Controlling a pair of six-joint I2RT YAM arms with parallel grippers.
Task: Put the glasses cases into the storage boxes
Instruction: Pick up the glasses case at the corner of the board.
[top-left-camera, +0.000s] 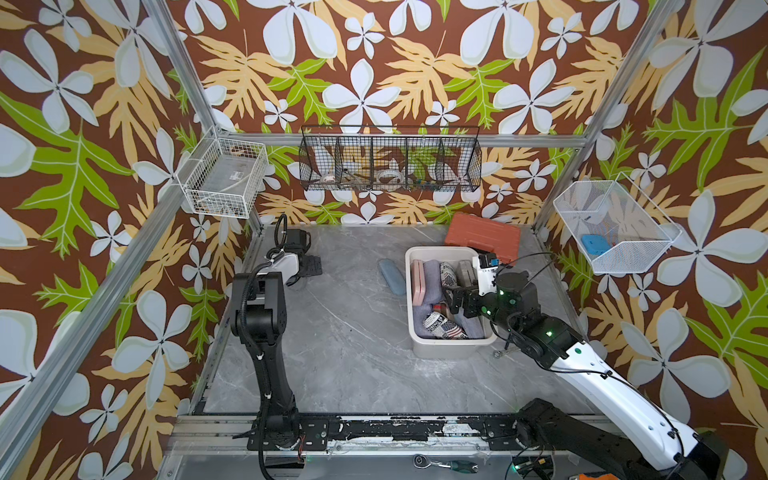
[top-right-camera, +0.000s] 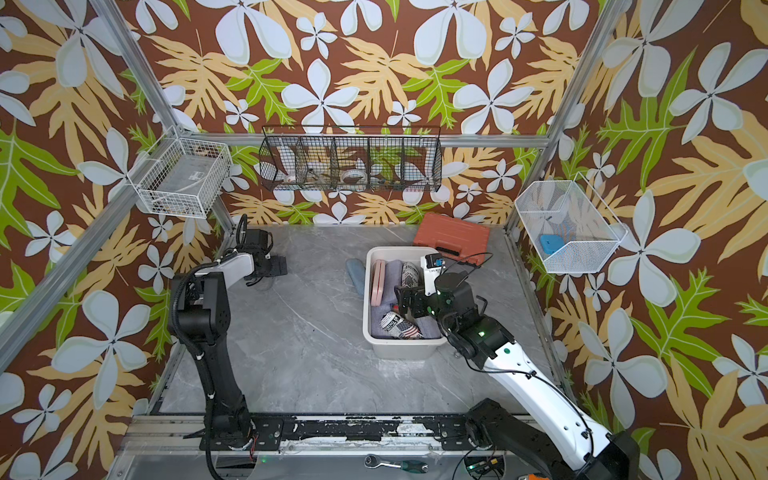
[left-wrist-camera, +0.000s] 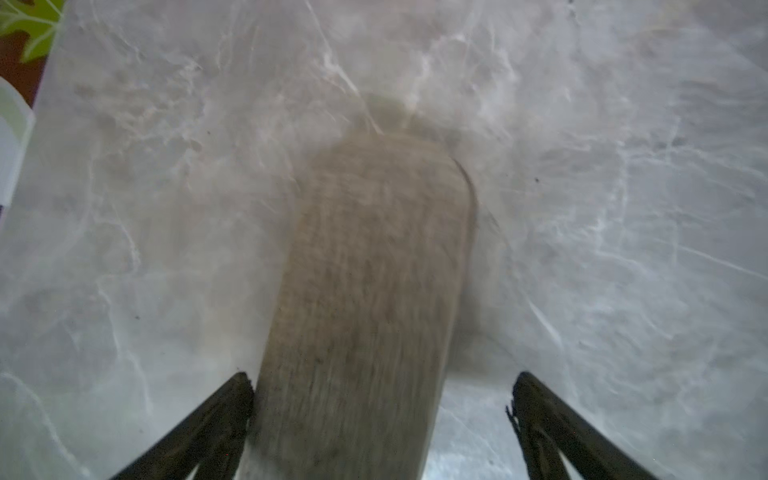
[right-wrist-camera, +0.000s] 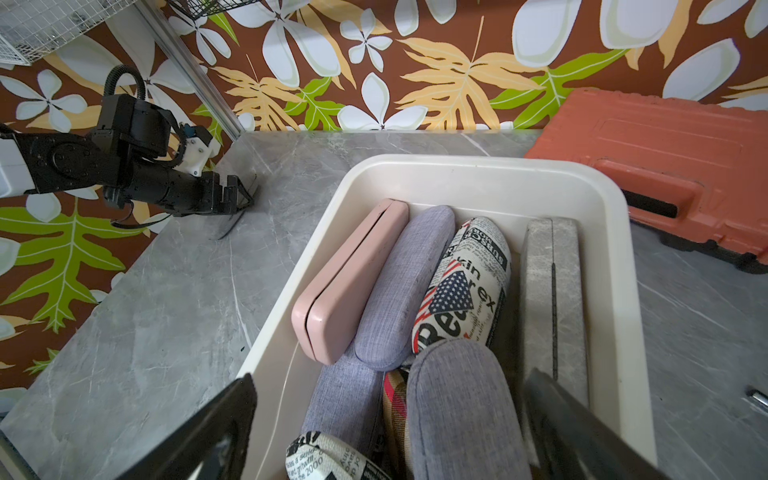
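Pick step: left hand (top-left-camera: 311, 266), jaws apart, straddles a tan woven oblong case (left-wrist-camera: 374, 270) near the bench's far-left corner. Next it should close on it, then lift. Right hand (top-left-camera: 451, 299), jaws apart and holding nothing, hangs over the cream-white plastic tub (top-left-camera: 440, 249). 1 light-blue case (top-left-camera: 392, 276) lies just beside it.

Soft even light in both top views, weak shadows on the bench (top-left-camera: 353, 332), left wrist view washed out, tan case (left-wrist-camera: 365, 291) blurred, right wrist view sharp, edges bowed.
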